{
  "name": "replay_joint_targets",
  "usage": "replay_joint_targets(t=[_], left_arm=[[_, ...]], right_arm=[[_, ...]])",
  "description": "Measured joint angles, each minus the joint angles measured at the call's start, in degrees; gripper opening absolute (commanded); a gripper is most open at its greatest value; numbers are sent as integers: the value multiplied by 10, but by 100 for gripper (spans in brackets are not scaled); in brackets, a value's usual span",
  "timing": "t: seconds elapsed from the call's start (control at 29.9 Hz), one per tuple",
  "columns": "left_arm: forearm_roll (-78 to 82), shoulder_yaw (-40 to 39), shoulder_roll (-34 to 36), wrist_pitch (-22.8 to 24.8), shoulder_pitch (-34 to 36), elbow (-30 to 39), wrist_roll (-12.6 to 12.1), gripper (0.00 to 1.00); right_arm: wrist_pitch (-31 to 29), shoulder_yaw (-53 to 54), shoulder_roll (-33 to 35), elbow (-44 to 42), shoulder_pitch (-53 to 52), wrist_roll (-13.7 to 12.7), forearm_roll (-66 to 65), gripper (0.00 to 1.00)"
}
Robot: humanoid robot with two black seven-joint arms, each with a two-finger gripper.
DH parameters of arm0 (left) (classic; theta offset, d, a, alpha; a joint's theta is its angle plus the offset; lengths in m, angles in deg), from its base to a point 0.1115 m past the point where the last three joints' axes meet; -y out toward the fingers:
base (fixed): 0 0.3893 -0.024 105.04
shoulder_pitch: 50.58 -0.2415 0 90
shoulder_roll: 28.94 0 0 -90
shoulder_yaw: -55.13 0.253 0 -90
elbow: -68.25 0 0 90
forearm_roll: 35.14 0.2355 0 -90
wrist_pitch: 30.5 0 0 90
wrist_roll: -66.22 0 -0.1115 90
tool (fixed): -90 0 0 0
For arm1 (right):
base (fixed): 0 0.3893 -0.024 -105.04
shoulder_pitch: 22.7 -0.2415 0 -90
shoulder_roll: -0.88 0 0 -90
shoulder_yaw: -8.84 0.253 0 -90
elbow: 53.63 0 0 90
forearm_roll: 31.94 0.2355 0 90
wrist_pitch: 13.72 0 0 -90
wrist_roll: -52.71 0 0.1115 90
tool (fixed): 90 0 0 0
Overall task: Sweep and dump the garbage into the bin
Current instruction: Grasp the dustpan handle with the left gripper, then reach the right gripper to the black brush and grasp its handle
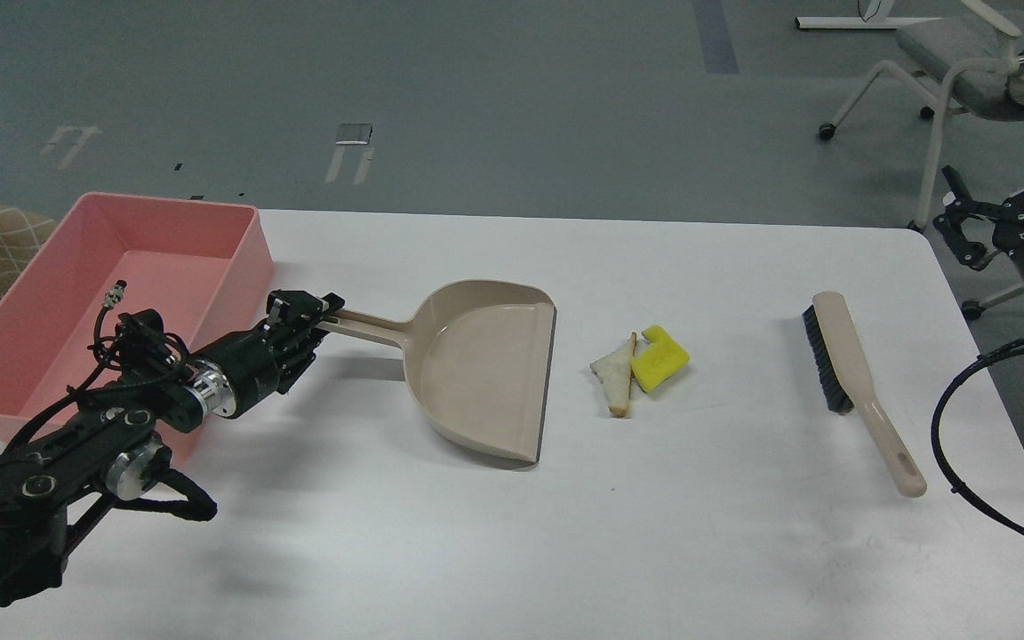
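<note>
White worktop, contents listed near to far.

1. Hand brush, beige handle, black bristles: right side, lying flat, handle end nearest, bristles facing left. Untouched.
2. Left tool: left side, at the end of the black arm, fingers closed around the tip of the dustpan handle.
3. Dustpan, beige, long-handled: centre-left, pan resting on the worktop, open lip facing right toward the scraps.
4. Bread slice, white, triangular, brown crust: centre, just right of the dustpan lip, not touching it.
5. Yellow sponge chunk, notched: touching the bread slice on its right.
6. Pink bin, rectangular tub: far left corner, beside the dustpan handle.
7. Right tool: far right, off the worktop edge, fingers spread, holding nothing.
</note>
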Motion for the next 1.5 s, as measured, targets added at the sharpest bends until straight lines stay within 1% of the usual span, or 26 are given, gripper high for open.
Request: replay_joint_targets(t=[0.03,0.1,0.3,0.43,0.5,0.63,0.77,0.87,0.97,1.07,1.14,1.2,1.27,1.34,1.4,1.5], left_arm=[[0,0,0,0,1,0,0,3],[0,0,0,0,4,0,-1,1],[0,0,2,0,8,12,-2,1],[1,0,8,-5,8,29,-2,0],[1,0,10,-13,7,37,-2,0],[3,0,16,-30,6,52,-2,0],[17,0,20,-47,10,57,-2,0],[35,0,20,-65,12,58,-2,0],[40,-3,20,-75,12,59,-2,0],[41,-6,21,-77,12,67,-1,0],[41,-8,24,-78,12,78,-1,0],[41,-10,26,-79,12,92,-1,0],[41,-10,26,-82,12,100,0,0],[41,-11,24,-88,12,102,2,0],[41,-11,20,-92,12,102,11,0],[41,-11,19,-96,11,103,21,0]], right_arm=[[0,1,0,0,0,0,0,100],[0,2,0,0,0,0,0,100],[0,3,11,0,0,0,-2,100],[0,-1,37,1,0,0,-11,100],[0,-6,59,1,5,0,-27,100],[0,-12,110,3,15,-1,-105,100],[0,-15,143,13,25,-1,-178,100],[0,-20,181,50,56,0,-230,100],[0,-36,245,102,99,1,-284,100],[0,-66,301,143,131,5,-334,100],[0,-97,332,165,144,16,-358,100],[0,-146,365,184,147,30,-380,100],[0,-206,387,206,145,36,-396,99],[0,-251,396,227,143,37,-407,98],[0,-286,397,246,143,36,-425,97],[0,-327,383,268,145,28,-464,96]])
